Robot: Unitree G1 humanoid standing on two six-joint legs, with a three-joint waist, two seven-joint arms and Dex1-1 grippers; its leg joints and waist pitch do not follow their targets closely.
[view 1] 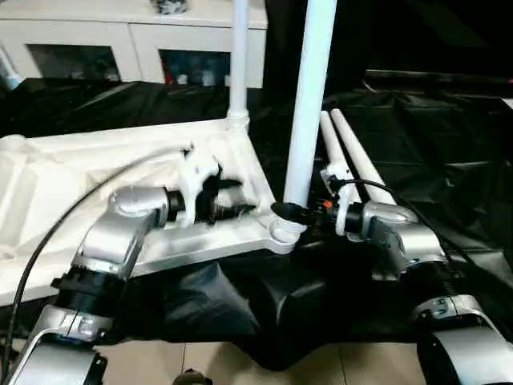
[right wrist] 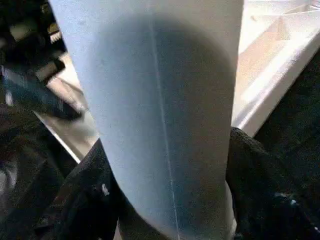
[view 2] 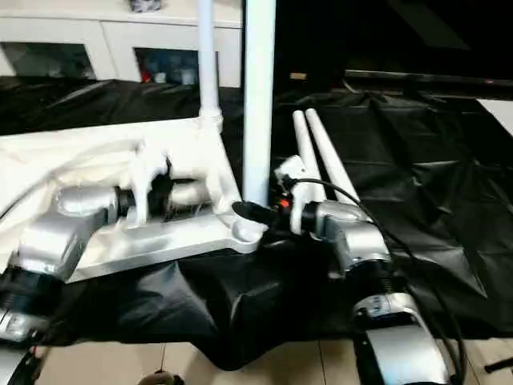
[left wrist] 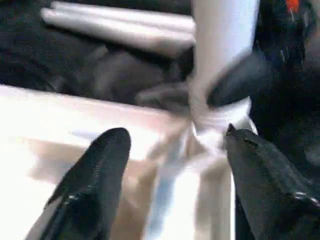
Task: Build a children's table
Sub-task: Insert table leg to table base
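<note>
The white square plastic table top lay upside down w/ its ribs showing on the left part of the big black-covered work table, reaching its near edge. One long white tube leg stood up in the far corner socket. A 2nd white tube leg stood at the near right corner socket. The right gripper had its 2 black fingers closed round that leg, low down by the socket. The left gripper moved above the top's ribs near that corner, fingers wide apart & holding nothing. 2 more white tube legs lay side by side on the black cover, just right of the top. A white cabinet w/ glass doors stood behind.
</note>
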